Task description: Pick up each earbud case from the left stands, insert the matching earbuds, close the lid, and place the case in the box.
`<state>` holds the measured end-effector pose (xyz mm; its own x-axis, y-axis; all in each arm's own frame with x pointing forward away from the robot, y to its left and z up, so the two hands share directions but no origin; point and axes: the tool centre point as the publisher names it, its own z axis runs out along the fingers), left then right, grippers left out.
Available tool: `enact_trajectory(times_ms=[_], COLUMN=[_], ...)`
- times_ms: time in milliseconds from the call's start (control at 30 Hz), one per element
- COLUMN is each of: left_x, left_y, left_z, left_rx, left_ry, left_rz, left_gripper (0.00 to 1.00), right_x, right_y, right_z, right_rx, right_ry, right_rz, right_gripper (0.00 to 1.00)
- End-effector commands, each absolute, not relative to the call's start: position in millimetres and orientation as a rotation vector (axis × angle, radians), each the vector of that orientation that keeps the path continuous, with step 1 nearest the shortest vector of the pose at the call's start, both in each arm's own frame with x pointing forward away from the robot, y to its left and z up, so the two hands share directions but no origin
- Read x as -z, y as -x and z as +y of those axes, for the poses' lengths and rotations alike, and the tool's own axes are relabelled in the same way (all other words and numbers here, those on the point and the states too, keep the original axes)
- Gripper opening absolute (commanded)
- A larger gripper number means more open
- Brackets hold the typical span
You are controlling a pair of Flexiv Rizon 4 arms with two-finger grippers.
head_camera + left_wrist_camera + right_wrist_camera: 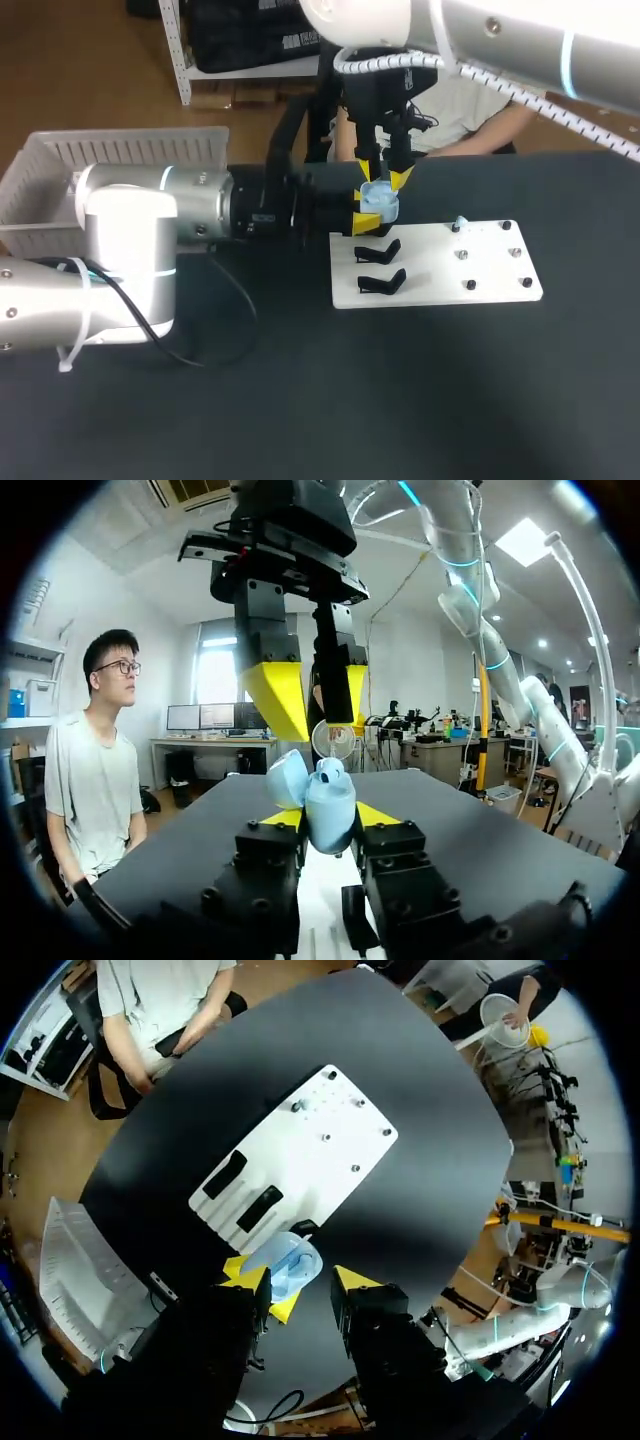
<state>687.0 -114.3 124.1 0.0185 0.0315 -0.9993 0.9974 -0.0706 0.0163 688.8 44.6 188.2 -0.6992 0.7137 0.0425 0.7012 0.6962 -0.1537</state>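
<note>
A light-blue earbud case [378, 203] with its lid standing open is held above the back-left corner of the white board. My left gripper [366, 222] is shut on the case from both sides, and the case [325, 802] sticks up between its yellow tips [380, 814]. My right gripper [382, 178] hangs straight above the case, pointing down, open. Its yellow fingertips [275, 695] stand apart just over the lid. In the right wrist view the case [287, 1264] lies just ahead of the right gripper [300, 1280]. One small light-blue earbud [460, 222] sits on a peg of the board.
The white board [450, 275] carries three empty black stands [378, 250] [382, 282] on its left part and several small pegs on its right part. A white slatted basket [60, 170] stands at the table's far left, behind my left arm.
</note>
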Motion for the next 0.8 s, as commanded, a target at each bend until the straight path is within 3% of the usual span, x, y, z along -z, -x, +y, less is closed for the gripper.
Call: enact_trajectory(times_ms=[33, 300, 567, 667, 733, 800], left_x=[-124.5, -124.5, -124.5, -124.5, -124.5, -124.5], left_y=[-686.5, -686.5, -686.5, -686.5, -686.5, -686.5], left_z=[-113.9, -113.9, -113.9, -113.9, -113.9, -113.9], left_rx=[1.230, 1.230, 1.230, 1.230, 1.230, 1.230], left_ry=[-1.293, -1.293, -1.293, -1.293, -1.293, -1.293], left_rz=[1.188, 1.188, 1.188, 1.188, 1.188, 1.188], left_gripper=[0.00, 0.00, 0.00, 0.00, 0.00, 0.00], right_x=[-198.1, -205.6, -192.8, -181.0, -172.8, -164.2], right_y=[-663.9, -659.8, -675.2, -684.2, -689.6, -694.2], right_z=[18.3, -18.7, -56.1, -69.4, -74.9, -76.7], right_rx=[0.024, 0.324, 0.447, 0.430, 0.421, 0.396], right_ry=[1.169, 0.952, 0.770, 0.682, 0.599, 0.502], right_rz=[-2.903, -3.102, -3.137, -3.130, -3.130, -3.144], right_gripper=[0.42, 0.49, 0.42, 0.49, 0.63, 0.58])
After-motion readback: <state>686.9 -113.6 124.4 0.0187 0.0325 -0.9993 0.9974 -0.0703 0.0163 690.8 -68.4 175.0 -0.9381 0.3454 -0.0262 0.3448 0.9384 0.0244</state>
